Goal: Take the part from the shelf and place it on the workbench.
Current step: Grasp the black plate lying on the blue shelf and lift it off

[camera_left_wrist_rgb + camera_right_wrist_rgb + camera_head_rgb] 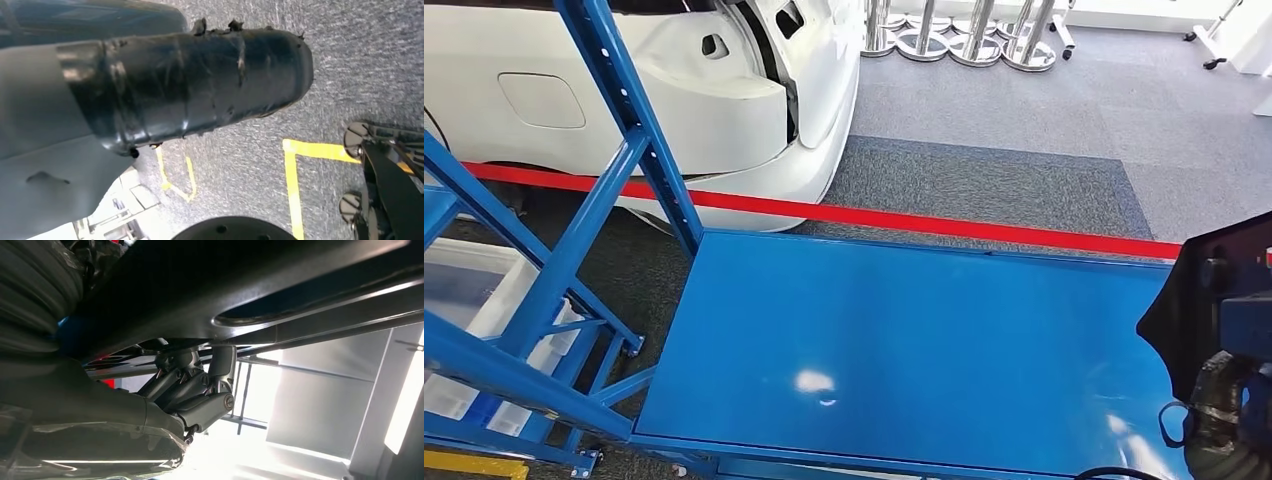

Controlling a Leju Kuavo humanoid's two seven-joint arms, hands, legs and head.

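A wide blue tabletop fills the middle of the head view, its surface glossy with small light reflections. At about nine o'clock stands a blue metal shelf with slanted braces; clear plastic bins sit low inside it. A red tape is stretched above the grey carpet just past the far edge of the tabletop. At eleven o'clock sits a white car body, and at twelve o'clock are shiny chrome post bases.

At four o'clock, at the frame's edge, the dark part hangs over the right end of the tabletop. The right wrist view shows the right hand with its dark fingers pressed up against the underside of that part, holding it.

In the left wrist view, the left hand appears as a black, tape-wrapped shape above grey carpet with yellow floor lines; whether it is spread or closed cannot be told.
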